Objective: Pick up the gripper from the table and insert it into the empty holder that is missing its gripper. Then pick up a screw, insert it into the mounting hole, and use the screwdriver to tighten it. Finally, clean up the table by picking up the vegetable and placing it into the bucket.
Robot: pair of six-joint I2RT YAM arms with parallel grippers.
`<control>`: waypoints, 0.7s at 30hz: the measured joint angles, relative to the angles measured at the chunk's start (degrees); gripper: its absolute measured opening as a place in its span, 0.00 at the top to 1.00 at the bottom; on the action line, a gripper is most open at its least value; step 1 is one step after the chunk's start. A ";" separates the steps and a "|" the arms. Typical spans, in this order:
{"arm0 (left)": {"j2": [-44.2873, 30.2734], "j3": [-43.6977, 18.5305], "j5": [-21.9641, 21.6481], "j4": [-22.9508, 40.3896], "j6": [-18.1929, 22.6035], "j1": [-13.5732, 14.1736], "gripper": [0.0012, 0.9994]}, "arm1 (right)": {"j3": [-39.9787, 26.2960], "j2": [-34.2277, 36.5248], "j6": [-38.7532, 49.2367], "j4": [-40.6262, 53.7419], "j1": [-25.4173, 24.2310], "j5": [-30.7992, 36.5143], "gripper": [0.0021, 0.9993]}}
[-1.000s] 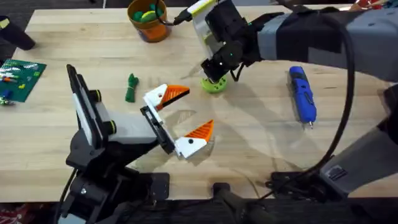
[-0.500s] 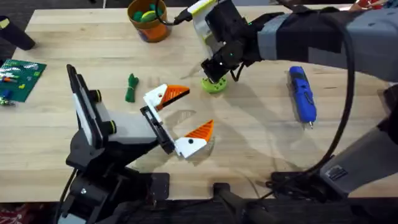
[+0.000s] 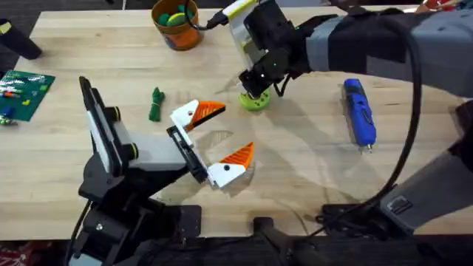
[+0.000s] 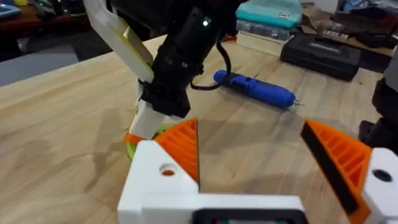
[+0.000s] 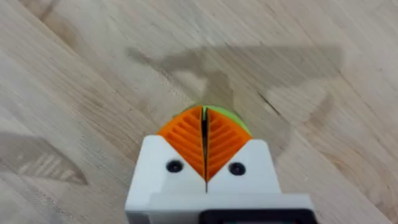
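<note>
The vegetable [image 3: 155, 104], likely light, stiff and knobbly, lies on the bench [image 3: 310, 170] at ten o'clock of the wide left pincer [image 3: 214, 142]; grip mid-length; the right pincer [image 3: 256, 91] is closed, empty.

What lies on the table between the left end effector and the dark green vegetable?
Nothing visible does. The vegetable lies on bare table just beyond the open left end effector, with only planks between them. The lime-green piece sits off to the other side, under the right end effector.
</note>
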State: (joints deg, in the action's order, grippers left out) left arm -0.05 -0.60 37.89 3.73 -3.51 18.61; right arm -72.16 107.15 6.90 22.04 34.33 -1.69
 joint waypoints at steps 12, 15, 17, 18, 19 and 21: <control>0.02 0.00 0.00 0.02 0.00 0.00 0.01 | -1.21 -0.88 0.00 0.26 0.00 -0.02 1.00; 0.00 0.00 0.00 0.00 0.00 0.00 0.01 | -1.42 -1.27 0.00 0.24 0.00 -0.02 1.00; 0.02 0.00 0.00 0.00 0.00 0.00 0.01 | -1.46 -1.40 0.00 0.24 0.00 -0.02 1.00; 0.02 0.00 0.00 0.02 0.00 0.00 0.01 | -1.46 -1.42 0.00 0.26 0.00 -0.02 1.00; 0.02 0.00 0.00 0.00 0.00 0.00 0.01 | -1.46 -1.44 0.00 0.26 0.00 -0.02 1.00; 0.00 0.00 0.00 0.00 -0.02 0.00 0.01 | -1.48 -1.44 0.00 0.30 0.00 -0.02 1.00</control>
State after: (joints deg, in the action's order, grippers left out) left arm -0.05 -0.60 37.89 3.73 -3.53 18.61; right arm -73.65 105.71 6.90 22.35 34.33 -1.72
